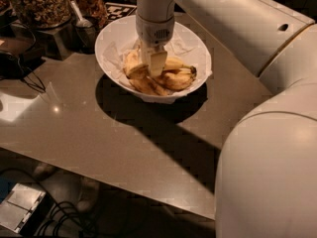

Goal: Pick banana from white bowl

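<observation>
The white bowl stands on the grey table, lined with crumpled white paper. Several yellow bananas lie in it. The banana with heavy brown blotches curves along the bowl's near side, under the others. A cleaner banana with a dark stem tip lies to the right. My gripper points straight down from the pale arm into the middle of the bowl. Its tip is down among the bananas and hides part of them.
Glass jars of nuts and a metal cup with a scoop stand behind the bowl at the left. A dark cable lies on the table's left side. My arm's big pale body fills the right foreground. Cables and a box lie on the floor.
</observation>
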Available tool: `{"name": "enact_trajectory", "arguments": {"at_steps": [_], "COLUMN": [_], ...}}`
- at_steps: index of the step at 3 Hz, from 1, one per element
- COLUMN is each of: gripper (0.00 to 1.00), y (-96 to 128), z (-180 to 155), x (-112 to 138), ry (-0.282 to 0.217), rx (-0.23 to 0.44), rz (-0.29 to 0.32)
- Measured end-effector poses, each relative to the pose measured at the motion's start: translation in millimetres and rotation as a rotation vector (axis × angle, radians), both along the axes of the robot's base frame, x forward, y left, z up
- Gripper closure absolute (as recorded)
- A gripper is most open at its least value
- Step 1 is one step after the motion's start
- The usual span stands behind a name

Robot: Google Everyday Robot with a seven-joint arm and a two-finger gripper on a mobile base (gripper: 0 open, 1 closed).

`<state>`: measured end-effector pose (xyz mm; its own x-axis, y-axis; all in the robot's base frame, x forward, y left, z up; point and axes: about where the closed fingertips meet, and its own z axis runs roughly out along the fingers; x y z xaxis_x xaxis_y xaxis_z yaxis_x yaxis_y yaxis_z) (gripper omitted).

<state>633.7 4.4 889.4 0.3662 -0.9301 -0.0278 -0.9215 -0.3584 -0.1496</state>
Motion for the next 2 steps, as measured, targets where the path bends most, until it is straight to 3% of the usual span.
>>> {"name": "enact_trajectory", "arguments": {"at_steps": [1, 2], "gripper": [1.0, 1.0], "y": [-6.2, -20.3], "z": [9.8, 42.0], "x": [-1.0, -21.5], "ry": [-0.032, -0.062], "rx": [0.046, 0.093], "rz": [-0.036, -0.121]}}
